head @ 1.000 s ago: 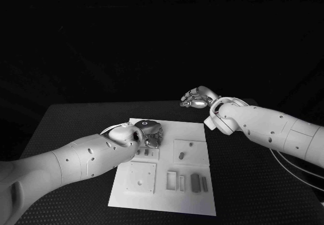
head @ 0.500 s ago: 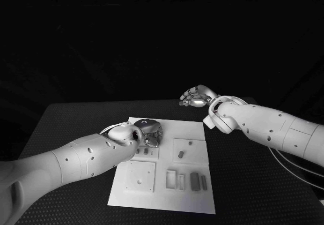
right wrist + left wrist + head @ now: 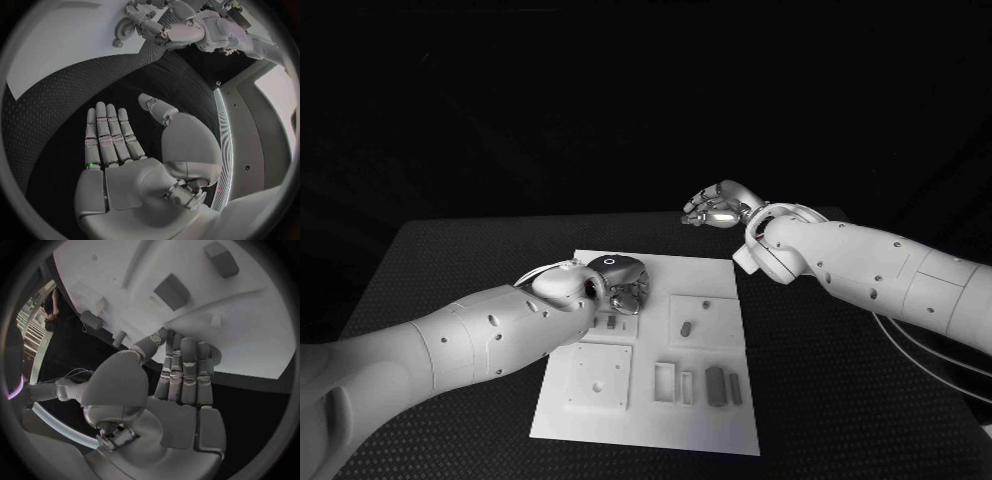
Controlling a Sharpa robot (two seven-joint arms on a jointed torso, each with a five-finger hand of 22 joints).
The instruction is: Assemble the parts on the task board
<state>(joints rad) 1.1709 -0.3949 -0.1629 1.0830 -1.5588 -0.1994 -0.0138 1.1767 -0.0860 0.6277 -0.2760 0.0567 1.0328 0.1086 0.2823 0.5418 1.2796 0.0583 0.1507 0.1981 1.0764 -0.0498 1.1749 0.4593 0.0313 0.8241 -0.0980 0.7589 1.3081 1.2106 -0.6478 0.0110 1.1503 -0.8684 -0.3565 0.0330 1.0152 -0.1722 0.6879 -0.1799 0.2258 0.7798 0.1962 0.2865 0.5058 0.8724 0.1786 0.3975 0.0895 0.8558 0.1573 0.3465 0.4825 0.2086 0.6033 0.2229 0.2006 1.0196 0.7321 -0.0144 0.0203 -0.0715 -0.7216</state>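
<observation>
Across middle of black dotted table (image 3: 444, 260): flat white rectangular task board (image 3: 711, 425), long edges running away from robot. Wide bare table on both sides, so room for either arm to sweep.

Left silver hand (image 3: 620, 283) low over board's far-left corner, fingers (image 3: 181, 375) curled, side by side, tips at board edge, holding nothing (likely lining up for nearby piece).

Right silver hand (image 3: 718, 208) raised beyond board's far edge, part open, holding nothing, apparently parked clear.

Small grey block parts (image 3: 715, 384) lie beside board's near recesses, untouched.
</observation>
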